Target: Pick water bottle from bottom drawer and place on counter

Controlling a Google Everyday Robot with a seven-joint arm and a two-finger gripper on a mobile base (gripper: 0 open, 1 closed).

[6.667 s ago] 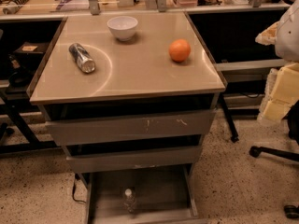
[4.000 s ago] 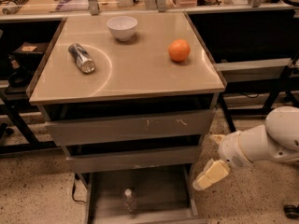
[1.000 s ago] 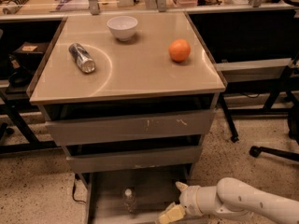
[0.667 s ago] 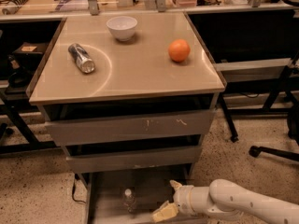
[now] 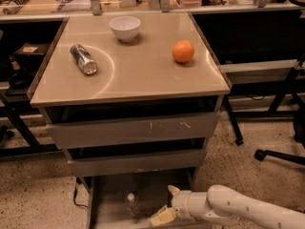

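**Position.** The water bottle (image 5: 132,204) stands upright on the flat floor of the bottom drawer (image 5: 107,190), at the lower centre of the frame. The gripper (image 5: 168,204) is inside the same drawer, just right of the bottle and not touching it. Its two tan-padded fingers (image 5: 163,217) are spread apart, one above the other in the frame, with nothing between them. The smooth white arm (image 5: 238,209) enters from the lower right.

**Handling.** The bottle is small, clear plastic with a pale cap. It is probably light, thin-walled and slick. It is likely to tip or slide on the metal floor if nudged, and to dent under a hard squeeze. Take hold across the cylindrical body at mid-height, below the cap.

**Materials.** The drawer is matte grey sheet metal. The counter (image 5: 143,75), at upper centre, is a glossy beige square with a thin metal rim. On it are:
- a silver can (image 5: 83,58) lying on its side at left
- a round white bowl (image 5: 125,27) at the back
- an orange (image 5: 183,51) at right
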